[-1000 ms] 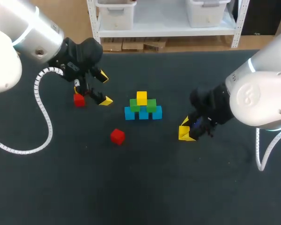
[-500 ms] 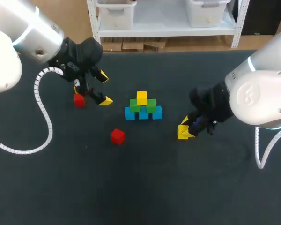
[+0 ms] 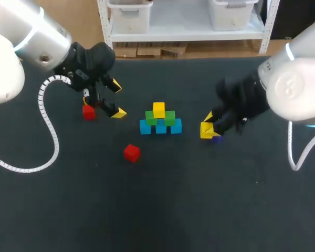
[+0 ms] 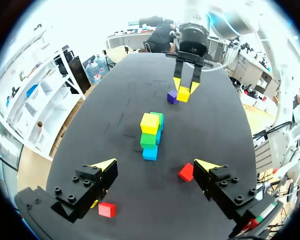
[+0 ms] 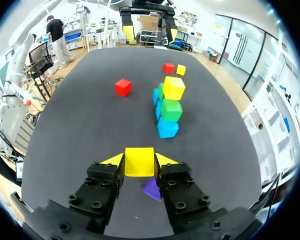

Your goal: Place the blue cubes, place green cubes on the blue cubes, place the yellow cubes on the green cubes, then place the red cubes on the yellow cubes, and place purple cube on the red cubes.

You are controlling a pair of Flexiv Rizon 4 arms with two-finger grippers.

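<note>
Table: you look down on one dark, matte top, spanning the head view from 9 to 3 o'clock.
Far edge: straight, at your 12 o'clock.

Head view: fixed above and behind me, looking steeply down on the table. It is the farthest view, with my left arm entering at its left and my right arm at its right.
Left wrist view: on my left wrist, looking along my left gripper, low across the table toward my right gripper.
Right wrist view: on my right wrist, facing the opposite way, close on the yellow cube between its fingers.
Shared: all three views take in the stack of cubes, and each wrist view shows the other gripper beyond it.
</note>
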